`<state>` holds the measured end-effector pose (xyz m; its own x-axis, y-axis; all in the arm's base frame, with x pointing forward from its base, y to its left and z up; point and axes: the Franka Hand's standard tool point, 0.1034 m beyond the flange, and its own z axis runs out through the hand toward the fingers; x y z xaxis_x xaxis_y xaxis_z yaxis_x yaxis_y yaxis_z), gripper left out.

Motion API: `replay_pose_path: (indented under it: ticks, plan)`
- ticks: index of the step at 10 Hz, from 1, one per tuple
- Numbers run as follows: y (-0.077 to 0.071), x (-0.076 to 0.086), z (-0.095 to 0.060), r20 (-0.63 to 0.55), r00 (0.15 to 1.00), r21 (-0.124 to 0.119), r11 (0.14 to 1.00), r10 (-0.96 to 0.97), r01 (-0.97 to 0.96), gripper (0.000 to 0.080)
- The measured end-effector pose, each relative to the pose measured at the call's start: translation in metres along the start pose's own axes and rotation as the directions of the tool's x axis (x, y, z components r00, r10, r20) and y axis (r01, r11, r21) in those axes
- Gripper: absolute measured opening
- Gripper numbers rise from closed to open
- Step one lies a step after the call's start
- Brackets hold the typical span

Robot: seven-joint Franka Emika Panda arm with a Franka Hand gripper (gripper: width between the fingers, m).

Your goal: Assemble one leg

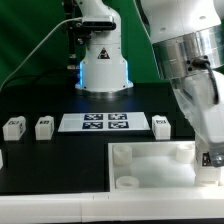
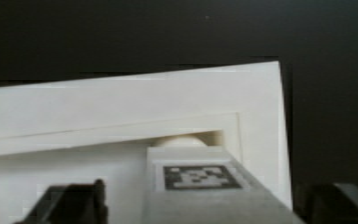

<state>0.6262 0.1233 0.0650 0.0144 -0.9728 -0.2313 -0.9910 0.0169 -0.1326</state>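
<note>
Leg (image 2: 197, 176), the one in play, is sitting on the corner of the white tray (image 2: 87, 110), directly under the claw (image 2: 202, 205). The arm is reaching down over the dark bench (image 1: 50, 160) at the exterior view's right, above that tray corner. The marker board (image 1: 105, 122) is lying further back, with spare legs (image 1: 44, 127) standing on both sides of it, well apart from the claw. The fingers (image 2: 73, 205) are spreading wide, flanking the leg with a gap on either side and pinching nothing. Its tagged face is looking sideways, its long axis seemingly standing upright at the corner.
</note>
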Motion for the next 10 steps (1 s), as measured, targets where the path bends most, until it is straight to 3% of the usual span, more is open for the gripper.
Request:
replay_pose_path:
  ticks: [3, 7, 9, 10]
  plan:
    - [0.016, -0.021, 0.005, -0.033, 0.906, -0.143, 0.9, -0.421, 0.413, 0.0636]
    - [0.014, -0.019, 0.005, 0.015, 0.694, -0.142, 0.685, -0.72, 0.715, 0.0649]
    - [0.0, -0.022, -0.003, 0.03, 0.451, -0.144, 0.443, -0.892, 0.885, 0.0649]
    - [0.0, -0.022, -0.003, 0.048, 0.328, -0.143, 0.318, -0.944, 0.937, 0.0649]
